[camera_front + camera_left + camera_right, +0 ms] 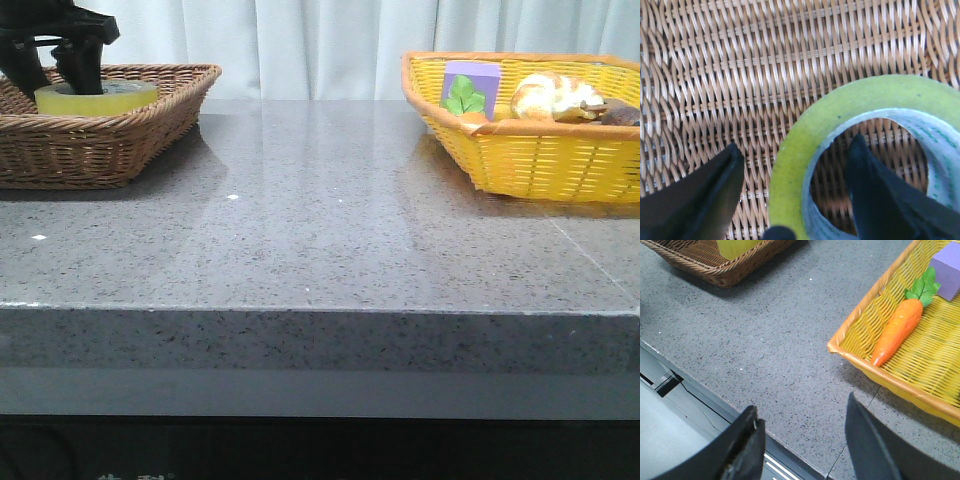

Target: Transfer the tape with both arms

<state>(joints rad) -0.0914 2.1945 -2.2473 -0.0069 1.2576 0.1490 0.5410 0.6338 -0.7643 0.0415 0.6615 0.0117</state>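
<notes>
Left pincer (795, 165) straddles the tape's (805, 145) wall, jaws apart: one finger inside the core, one outside, no longer clamped. Tape lies flat, hole upward, in the brown wicker basket (150, 130) on the table (320, 230). Right pincer (805, 440) hovers open and empty, well apart, near the yellow basket (860, 360).

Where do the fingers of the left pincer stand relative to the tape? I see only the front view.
Observer: The left pincer is open. One finger is inside the hole of the tape, the other outside its wall.
Operator: What is under the tape?
Observer: The woven floor of the brown basket.
Operator: And the right pincer?
Observer: The right pincer is open and empty, over the table edge, near the yellow basket.
</notes>
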